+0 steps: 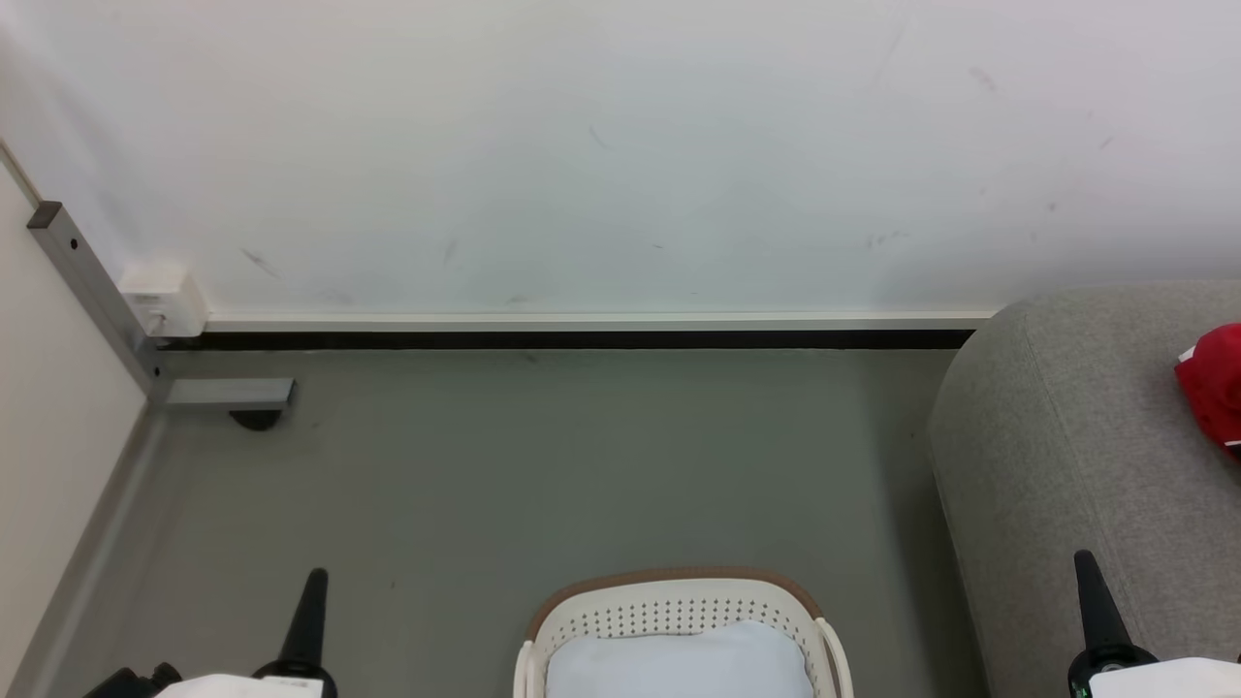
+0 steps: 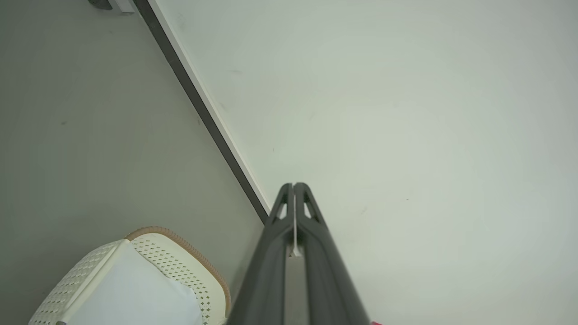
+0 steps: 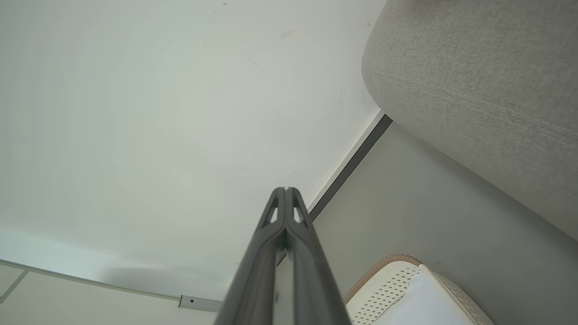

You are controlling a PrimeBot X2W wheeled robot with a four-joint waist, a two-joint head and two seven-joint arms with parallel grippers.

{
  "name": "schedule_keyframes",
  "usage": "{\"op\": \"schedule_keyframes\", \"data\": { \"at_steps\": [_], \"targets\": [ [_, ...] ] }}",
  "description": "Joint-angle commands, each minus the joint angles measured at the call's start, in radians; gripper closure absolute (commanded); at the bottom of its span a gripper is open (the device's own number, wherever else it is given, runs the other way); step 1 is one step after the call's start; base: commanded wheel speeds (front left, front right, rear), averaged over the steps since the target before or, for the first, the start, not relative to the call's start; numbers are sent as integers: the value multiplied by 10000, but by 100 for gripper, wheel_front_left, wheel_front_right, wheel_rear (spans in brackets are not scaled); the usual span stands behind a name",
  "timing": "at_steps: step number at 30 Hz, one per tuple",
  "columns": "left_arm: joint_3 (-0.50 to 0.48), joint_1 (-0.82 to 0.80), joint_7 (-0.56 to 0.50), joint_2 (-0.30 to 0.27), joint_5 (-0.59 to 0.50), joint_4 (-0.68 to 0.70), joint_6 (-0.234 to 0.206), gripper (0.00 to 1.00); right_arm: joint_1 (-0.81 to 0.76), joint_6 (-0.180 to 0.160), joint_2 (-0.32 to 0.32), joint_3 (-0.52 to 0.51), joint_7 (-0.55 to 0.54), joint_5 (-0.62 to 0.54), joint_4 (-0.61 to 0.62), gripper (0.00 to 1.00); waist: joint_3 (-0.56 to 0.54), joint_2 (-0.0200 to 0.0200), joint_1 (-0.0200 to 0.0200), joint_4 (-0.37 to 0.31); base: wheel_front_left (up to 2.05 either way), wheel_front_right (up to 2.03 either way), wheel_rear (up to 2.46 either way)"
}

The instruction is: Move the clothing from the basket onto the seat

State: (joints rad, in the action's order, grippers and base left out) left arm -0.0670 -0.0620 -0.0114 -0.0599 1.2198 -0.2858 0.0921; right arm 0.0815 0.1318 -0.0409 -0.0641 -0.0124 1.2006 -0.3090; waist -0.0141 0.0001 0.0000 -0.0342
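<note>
— As I look down through the head view, the clothing (image 1: 1214, 388) lies on top of the seat (image 1: 1066, 436), back from its rounded end. The frame's edge cuts it off, so I cannot tell its long axis.
— And the basket?
— The basket (image 1: 679, 606) stands on the floor (image 1: 485, 465) beside the seat, with pale padding (image 1: 679, 664) inside.
— Arms?
— Both low, one on either side of the basket. My left tool (image 1: 313, 582) and right tool (image 1: 1084, 560) are clenched on nothing, fingers pointing toward the wall (image 1: 620, 145).

Open floor (image 1: 543, 465) lies between basket (image 1: 679, 613), wall (image 1: 620, 145), seat (image 1: 1057, 436).
</note>
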Motion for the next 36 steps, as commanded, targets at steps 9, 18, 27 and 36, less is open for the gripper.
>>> {"op": "schedule_keyframes", "data": {
  "at_steps": [9, 18, 27, 36],
  "targets": [
    [-153, -244, -244, -1, 978, 170, 138, 100, 259, -13, -115, -139, -246, 998, 238, 100, 31, -1, 0, 61, 0, 0, 0],
    [-241, -324, -455, 20, 1707, 237, 210, 100, 261, -15, -122, -240, -456, 1772, 363, 100, 62, -1, 0, 123, 0, 0, 0],
    [-330, -387, -650, 40, 2383, 289, 265, 100, 272, -16, -124, -323, -637, 2495, 457, 100, 93, -1, 0, 184, 0, 0, 0],
    [-406, -436, -822, 58, 3045, 344, 338, 100, 290, -18, -128, -407, -809, 3189, 540, 100, 124, -1, 0, 245, 0, 0, 0]
  ]
}}
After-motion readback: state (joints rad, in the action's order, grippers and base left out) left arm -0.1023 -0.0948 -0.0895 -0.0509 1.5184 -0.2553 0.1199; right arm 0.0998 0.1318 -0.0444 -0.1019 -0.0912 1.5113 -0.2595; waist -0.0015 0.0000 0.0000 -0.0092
